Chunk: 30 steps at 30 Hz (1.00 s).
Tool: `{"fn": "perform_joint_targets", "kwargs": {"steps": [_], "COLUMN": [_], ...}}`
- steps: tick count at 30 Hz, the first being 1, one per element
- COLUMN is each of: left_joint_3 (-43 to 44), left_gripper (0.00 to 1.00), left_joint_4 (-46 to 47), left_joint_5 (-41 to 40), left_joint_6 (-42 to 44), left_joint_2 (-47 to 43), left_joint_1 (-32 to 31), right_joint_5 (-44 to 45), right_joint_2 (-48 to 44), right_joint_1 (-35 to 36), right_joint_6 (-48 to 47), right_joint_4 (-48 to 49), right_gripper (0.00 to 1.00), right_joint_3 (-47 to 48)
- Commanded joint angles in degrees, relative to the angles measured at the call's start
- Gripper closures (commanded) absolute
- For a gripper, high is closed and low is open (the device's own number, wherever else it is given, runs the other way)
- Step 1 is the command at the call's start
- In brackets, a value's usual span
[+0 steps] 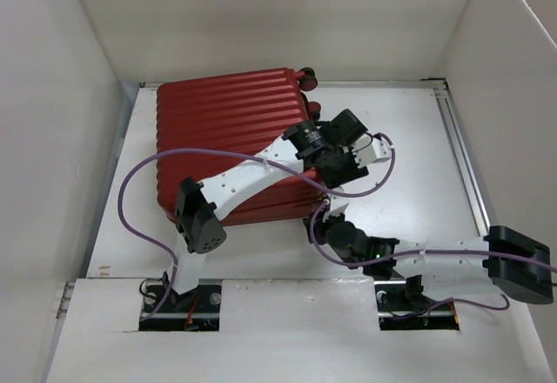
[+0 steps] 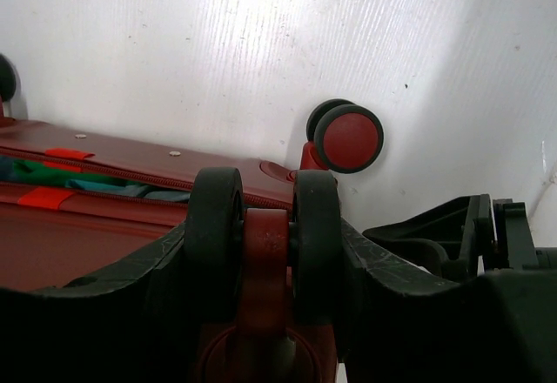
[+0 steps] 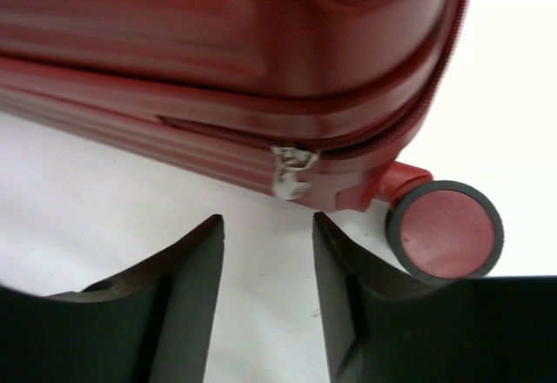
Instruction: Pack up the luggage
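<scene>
The dark-red ribbed luggage [image 1: 231,113] lies flat at the back left of the white table, shells slightly parted. My left gripper [image 1: 338,167] reaches across it to its right side and is shut on a black twin wheel [image 2: 213,226]; both fingers press the wheel pair. In the left wrist view [image 2: 264,235] the luggage seam [image 2: 52,178] gapes, with green and teal cloth inside, and another wheel [image 2: 348,137] stands beyond. My right gripper [image 1: 324,222] is open and empty at the near right corner. In the right wrist view [image 3: 268,226] it sits just short of the silver zipper pull [image 3: 289,170], beside a wheel [image 3: 445,229].
White walls enclose the table on three sides. A metal rail [image 1: 461,152] runs along the right edge. Purple cables [image 1: 130,191] loop over the luggage and beside both arms. A raised white ledge [image 1: 296,331] spans the near edge.
</scene>
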Motion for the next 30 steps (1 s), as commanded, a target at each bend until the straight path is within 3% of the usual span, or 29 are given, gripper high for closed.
{"fn": "perform_joint_targets", "kwargs": {"steps": [1,6,9,10,11,17,19,21,24,26,30], "left_joint_3": [2.3,1.7,1.7,1.7,1.7,1.1,1.1,1.1,1.1,1.1,1.1], "left_gripper": [1.00,1.00,1.00,1.00,1.00,1.00,1.00,1.00,1.00,1.00,1.00], "left_joint_4": [7.7,7.7,7.7,8.3,8.3,8.3,8.3,8.3,8.3,8.3,8.3], "left_joint_5": [8.3,8.3,8.3,8.3,8.3,7.7,7.7,7.2,7.2,6.6,6.6], "left_joint_6": [-2.9,-2.9,-2.9,-2.9,-2.9,-2.9,-2.9,-2.9,-2.9,-2.9,-2.9], "left_joint_2": [-9.7,-9.7,-9.7,-10.2,-10.2,-10.2,-10.8,-10.8,-10.8,-10.8,-10.8], "left_joint_1": [-4.6,-4.6,-4.6,-4.6,-4.6,-4.6,-4.6,-4.6,-4.6,-4.6,-4.6], "right_joint_5": [6.5,6.4,5.8,5.8,5.8,5.1,2.6,0.8,-1.0,0.5,4.6], "right_joint_2": [0.0,1.1,1.2,0.6,0.6,-3.3,-4.0,-4.0,-4.0,-3.3,-0.4], "right_joint_1": [-1.3,-1.3,-1.3,-1.3,-1.3,-1.3,-1.3,-1.3,-1.3,-1.3,-1.3], "right_joint_6": [3.5,0.9,0.2,0.2,-0.3,-1.5,-2.8,-4.3,-3.2,-2.2,-0.3], "right_joint_4": [0.8,0.2,-0.5,-0.5,-0.5,-0.5,-0.5,-0.5,-3.0,-3.0,-3.0], "right_gripper": [0.50,0.58,0.79,0.96,1.00,1.00,0.87,0.63,0.43,0.37,0.40], "right_joint_3": [5.3,7.9,8.5,8.5,8.5,5.2,4.5,4.5,5.2,5.2,8.2]}}
